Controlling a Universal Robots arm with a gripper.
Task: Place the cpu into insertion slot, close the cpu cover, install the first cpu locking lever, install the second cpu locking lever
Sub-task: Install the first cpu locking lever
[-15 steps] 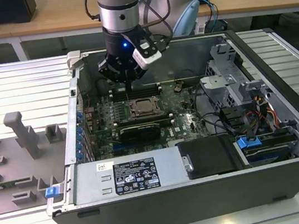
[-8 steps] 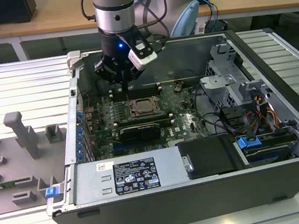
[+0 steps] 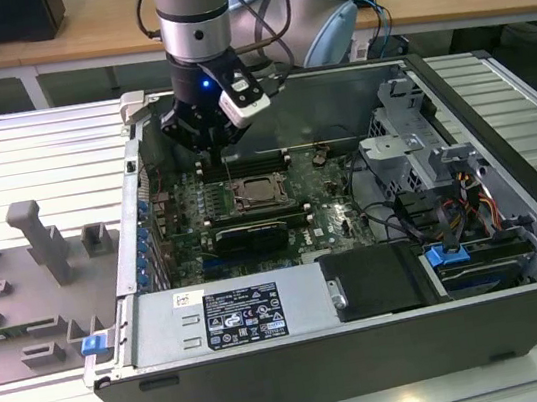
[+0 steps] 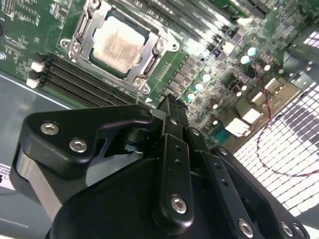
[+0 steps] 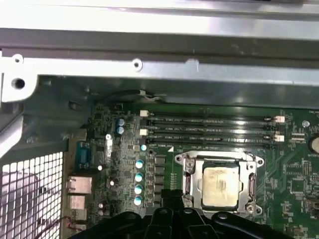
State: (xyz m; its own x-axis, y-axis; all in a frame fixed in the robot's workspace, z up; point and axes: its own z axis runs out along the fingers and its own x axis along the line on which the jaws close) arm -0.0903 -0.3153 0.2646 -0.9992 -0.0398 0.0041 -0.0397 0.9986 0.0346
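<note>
Nearest the exterior camera, a silver sheet-metal power supply box [image 3: 227, 316] ran along the near wall of the open dark-grey computer case [image 3: 374, 367]. Just beyond it lay a long black graphics card [image 3: 244, 235].

Beyond the card, the small flat square pale silver-beige metal cpu [image 3: 254, 195] sat in the square dark silver-rimmed insertion slot [image 5: 218, 160] on the green circuit board [image 3: 184, 209]. The thin square silver metal-frame cpu cover [image 5: 190, 185] lay flat around the chip, which showed through its cut-out in both wrist views. Lever latch state: could not tell.

Key relation: the black two-finger gripper [image 3: 217, 148] hovered above the board, just far of the socket and toward the exterior view's left, so the chip lay below it, nearer and rightward. The chip was square, so there was no long axis to align with. The fingers were drawn together with nothing between them. The wrist stood upright, tool pointing straight down into the case. Farther on ran the long black memory slots [image 5: 209, 127].
</note>
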